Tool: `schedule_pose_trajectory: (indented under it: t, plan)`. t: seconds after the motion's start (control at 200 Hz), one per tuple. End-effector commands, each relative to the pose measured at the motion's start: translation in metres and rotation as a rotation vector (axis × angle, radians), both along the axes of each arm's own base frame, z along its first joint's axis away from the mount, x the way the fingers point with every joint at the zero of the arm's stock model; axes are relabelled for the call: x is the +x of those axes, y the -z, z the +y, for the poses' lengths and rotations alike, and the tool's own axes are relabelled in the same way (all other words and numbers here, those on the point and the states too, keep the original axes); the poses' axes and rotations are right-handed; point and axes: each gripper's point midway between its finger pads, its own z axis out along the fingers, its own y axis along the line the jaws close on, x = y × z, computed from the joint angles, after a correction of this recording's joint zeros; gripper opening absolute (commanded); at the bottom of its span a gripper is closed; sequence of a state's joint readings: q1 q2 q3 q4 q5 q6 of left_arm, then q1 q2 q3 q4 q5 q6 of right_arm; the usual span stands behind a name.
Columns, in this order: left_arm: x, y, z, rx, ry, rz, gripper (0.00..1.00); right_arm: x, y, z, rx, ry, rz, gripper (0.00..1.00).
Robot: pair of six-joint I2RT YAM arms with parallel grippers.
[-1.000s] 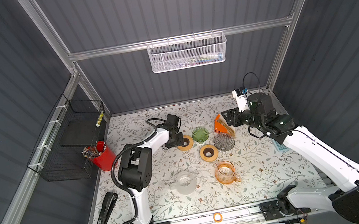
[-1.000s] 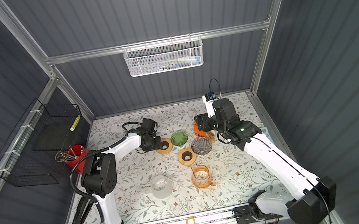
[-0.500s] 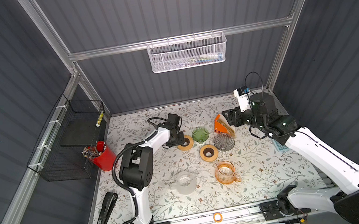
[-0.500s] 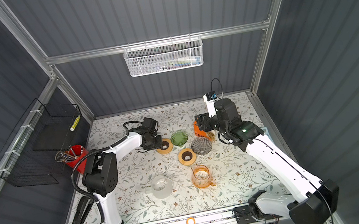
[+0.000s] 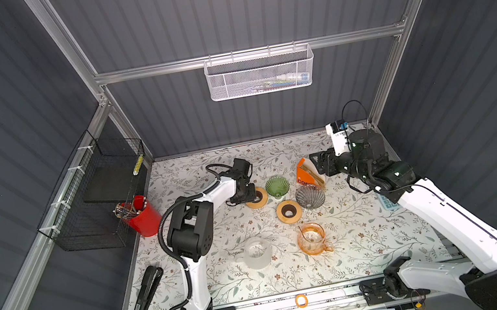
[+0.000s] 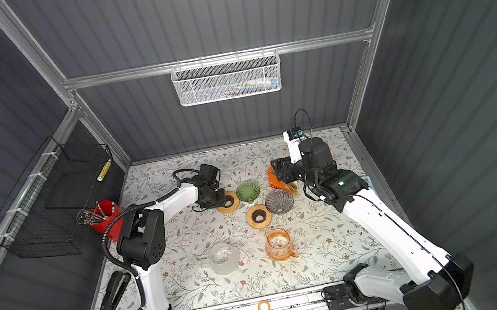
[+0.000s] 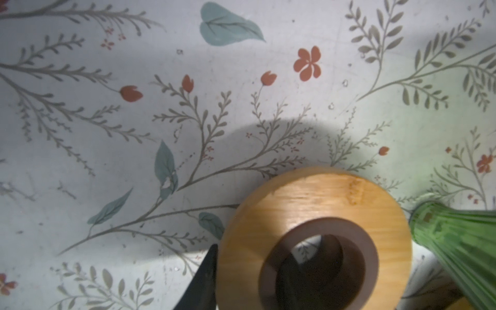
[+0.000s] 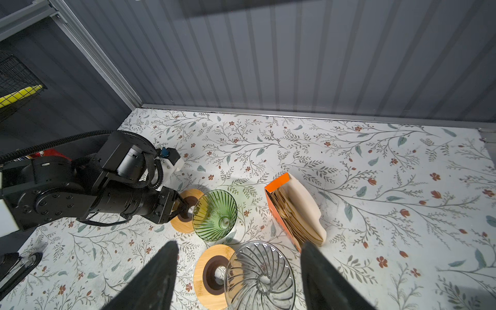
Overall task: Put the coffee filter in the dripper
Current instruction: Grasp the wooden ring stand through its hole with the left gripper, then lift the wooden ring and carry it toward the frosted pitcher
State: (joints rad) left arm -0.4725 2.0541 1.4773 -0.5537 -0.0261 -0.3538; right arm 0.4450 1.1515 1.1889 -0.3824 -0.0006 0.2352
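The floral tabletop (image 5: 374,244) carries everything. The right arm (image 5: 437,209) reaches to the far right, and the right jaws are spread wide and empty, facing the orange box (image 8: 276,188), likely lined up to draw a sheet. The left arm (image 5: 212,192) lies low at the far centre. The green dripper (image 5: 277,186) and grey dripper (image 5: 309,196) stand empty. The left jaws straddle the wall of the wooden ring (image 7: 308,198) just left of the green one, probably to steady it. Whether they pinch it I cannot tell. The coffee filter (image 8: 303,209) stands upright in the box.
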Motion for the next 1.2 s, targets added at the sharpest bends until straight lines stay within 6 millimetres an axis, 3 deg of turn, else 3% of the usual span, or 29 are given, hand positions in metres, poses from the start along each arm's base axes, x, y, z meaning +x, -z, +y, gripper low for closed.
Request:
schedule_pose_trajectory:
  t: [0.0, 0.235, 0.3, 0.615, 0.896, 0.921, 1.196]
  plan:
    - [-0.002, 0.001, -0.004, -0.006, 0.009, 0.007, 0.24, -0.003, -0.001, -0.005, 0.006, 0.014, -0.004, 0.72]
    - [-0.002, -0.016, -0.003, -0.014, 0.001, -0.024, 0.17, -0.005, 0.002, -0.004, 0.019, 0.012, 0.006, 0.72]
    - [-0.002, -0.026, -0.003, -0.024, -0.001, -0.04, 0.17, -0.011, -0.008, -0.006, 0.034, 0.011, -0.017, 0.72]
    - [-0.015, -0.087, 0.009, -0.05, -0.024, -0.126, 0.18, -0.018, -0.013, -0.006, 0.054, 0.005, 0.004, 0.72]
    - [-0.046, -0.145, 0.032, -0.05, -0.045, -0.184, 0.19, -0.029, -0.016, -0.004, 0.115, -0.011, 0.016, 0.72]
    - [-0.056, -0.137, 0.038, -0.034, -0.051, -0.16, 0.19, -0.03, -0.016, -0.005, 0.119, -0.011, 0.015, 0.72]
    - [-0.105, -0.17, 0.056, -0.084, -0.058, -0.157, 0.2, -0.042, -0.017, -0.002, 0.15, -0.045, 0.013, 0.71]
